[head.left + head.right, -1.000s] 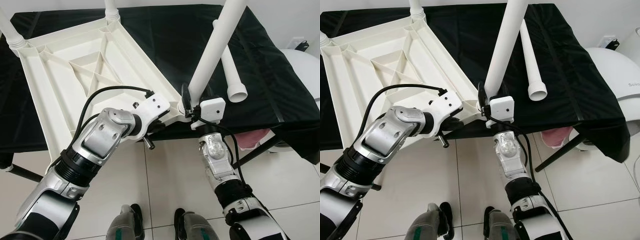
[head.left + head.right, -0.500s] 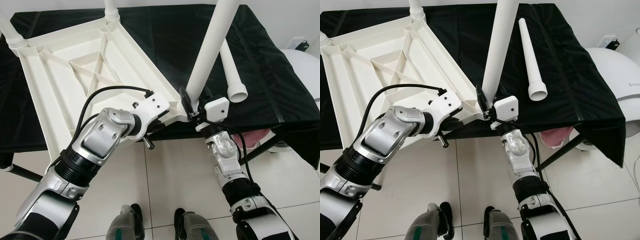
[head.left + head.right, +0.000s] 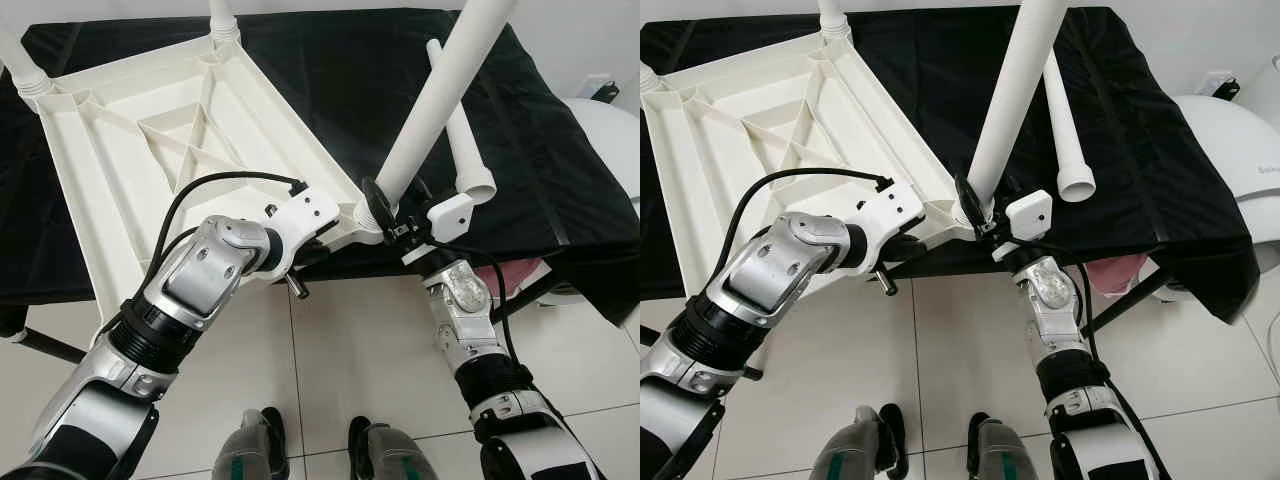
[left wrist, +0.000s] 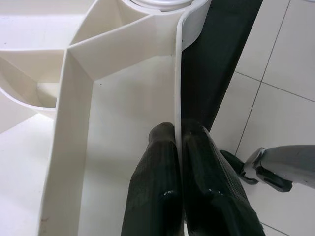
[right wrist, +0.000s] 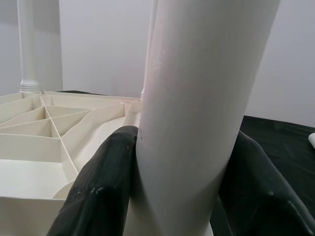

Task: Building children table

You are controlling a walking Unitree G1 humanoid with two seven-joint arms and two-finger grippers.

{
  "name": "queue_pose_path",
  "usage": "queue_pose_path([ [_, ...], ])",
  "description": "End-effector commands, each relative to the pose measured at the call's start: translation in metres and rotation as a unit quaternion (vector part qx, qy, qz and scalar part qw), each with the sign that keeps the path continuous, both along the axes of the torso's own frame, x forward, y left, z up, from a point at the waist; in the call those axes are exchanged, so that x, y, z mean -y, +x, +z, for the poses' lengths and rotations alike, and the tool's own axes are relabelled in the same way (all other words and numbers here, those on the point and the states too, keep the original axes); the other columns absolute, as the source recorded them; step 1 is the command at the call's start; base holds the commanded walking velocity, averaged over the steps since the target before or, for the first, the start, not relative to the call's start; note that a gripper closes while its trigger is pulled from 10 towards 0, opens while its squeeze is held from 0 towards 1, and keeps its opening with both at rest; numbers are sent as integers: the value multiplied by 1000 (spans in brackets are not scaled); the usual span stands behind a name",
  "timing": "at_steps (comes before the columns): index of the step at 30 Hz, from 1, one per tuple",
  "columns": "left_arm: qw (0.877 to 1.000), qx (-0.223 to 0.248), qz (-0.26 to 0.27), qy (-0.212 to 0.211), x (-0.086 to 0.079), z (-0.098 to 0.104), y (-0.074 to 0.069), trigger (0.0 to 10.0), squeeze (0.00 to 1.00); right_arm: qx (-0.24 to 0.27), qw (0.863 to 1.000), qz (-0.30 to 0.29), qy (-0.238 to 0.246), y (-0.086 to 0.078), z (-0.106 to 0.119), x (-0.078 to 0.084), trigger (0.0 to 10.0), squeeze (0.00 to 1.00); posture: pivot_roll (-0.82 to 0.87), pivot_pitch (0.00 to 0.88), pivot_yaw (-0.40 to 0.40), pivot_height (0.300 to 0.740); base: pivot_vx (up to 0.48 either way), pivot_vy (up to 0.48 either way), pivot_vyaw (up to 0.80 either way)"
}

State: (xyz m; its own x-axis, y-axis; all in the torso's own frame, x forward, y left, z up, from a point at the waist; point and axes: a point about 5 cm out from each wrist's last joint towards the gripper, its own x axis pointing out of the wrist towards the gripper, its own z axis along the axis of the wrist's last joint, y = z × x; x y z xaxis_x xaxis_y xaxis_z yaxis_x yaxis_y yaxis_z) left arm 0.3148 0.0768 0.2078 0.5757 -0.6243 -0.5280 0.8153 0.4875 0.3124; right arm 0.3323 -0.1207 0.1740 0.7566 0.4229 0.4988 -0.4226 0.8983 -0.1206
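Right wrist view: right gripper [image 5: 184, 162] clamped on leg [image 5: 197, 98], smooth hollow plastic, may slip; grip low. Left gripper [image 4: 178, 142] pinches tabletop [image 3: 150, 150] rim, stiff.

It looked like a room in a home, or a plain test room set up like one. The floor [image 3: 330, 350] was pale glossy tile with thin dark joints, and the wall [image 3: 1200, 30] behind was bare white. A folding bench [image 3: 560, 190] on black legs was draped with a black cloth, and a white plastic children's tabletop [image 3: 150, 130] lay upside down on it. A rounded white appliance [image 3: 1230, 140] stood against the wall on the right, with a socket [image 3: 600, 88] just above it.
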Motion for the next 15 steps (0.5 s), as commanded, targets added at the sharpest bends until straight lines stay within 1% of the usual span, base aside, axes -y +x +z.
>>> queue_pose_path([
  [1, 995, 80, 67, -1, -20, 30, 10, 10000, 0, -94, 995, -36, 2, -5, -40, 13, 10000, 0, -20, 198, -3, 740, 0, 0, 0],
  [7, 994, 81, 67, -1, -20, 31, 11, 10000, 0, -100, 994, -44, 11, -9, -45, 7, 10000, 0, -19, 192, -5, 740, 0, 0, 0],
  [8, 994, 82, 67, -1, -20, 31, 11, 10000, 0, -103, 993, -55, 13, -10, -46, 3, 10000, 0, -20, 187, -2, 740, 0, 0, 0],
  [15, 994, 82, 66, -1, -19, 31, 11, 10000, 0, -96, 994, -61, 2, -11, -45, -4, 10000, 0, -21, 189, -1, 740, 0, 0, 0],
])
